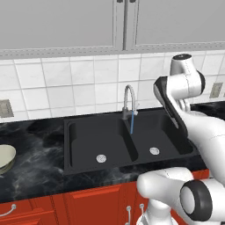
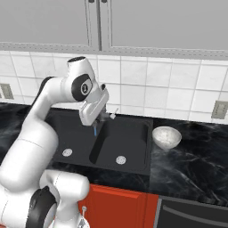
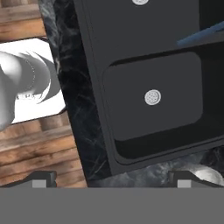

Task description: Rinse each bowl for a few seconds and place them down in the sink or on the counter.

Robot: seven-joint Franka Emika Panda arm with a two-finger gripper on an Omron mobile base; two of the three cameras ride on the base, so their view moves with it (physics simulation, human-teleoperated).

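Observation:
The black double-basin sink (image 1: 88,136) is set into the black marble counter (image 1: 39,171). A thin blue stream of water (image 1: 132,126) runs from the steel faucet (image 1: 128,99). The greenish-cream bowl (image 1: 4,158) rests on the counter at the far left. The white-grey bowl (image 2: 166,136) stands on the counter just right of the sink (image 2: 133,133). My gripper (image 2: 106,117) hovers above the sink near the faucet. In the hand view my gripper (image 3: 113,178) is open with nothing between its fingertips, above a basin and its drain (image 3: 152,97). The white-grey bowl's edge (image 3: 211,175) peeks in at the lower right.
Red cabinet fronts (image 1: 88,206) run below the counter, with wooden floor (image 3: 39,148) beyond the edge. A white tiled wall (image 2: 147,89) with outlets (image 2: 219,109) and grey upper cabinets (image 1: 61,22) close off the back.

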